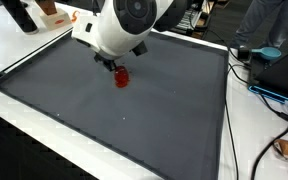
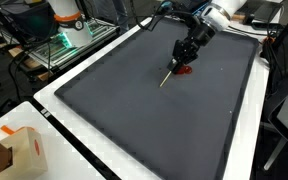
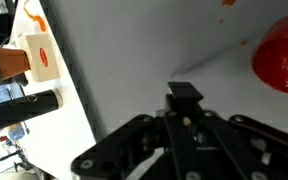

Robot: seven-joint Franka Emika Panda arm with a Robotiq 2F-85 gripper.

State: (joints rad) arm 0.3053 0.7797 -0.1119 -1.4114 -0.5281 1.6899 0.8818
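The gripper (image 2: 183,60) hung low over the mat (image 2: 134,115), tilted downward at the end of an arm bent in from the far edge. Its jaws were nearly closed. One red object (image 2: 187,71) lay on the mat just beside the fingertips. One thin stick (image 2: 166,79) slanted out from under the gripper. One cardboard box (image 2: 19,150) stood on the white table (image 2: 242,150), well apart from the gripper.
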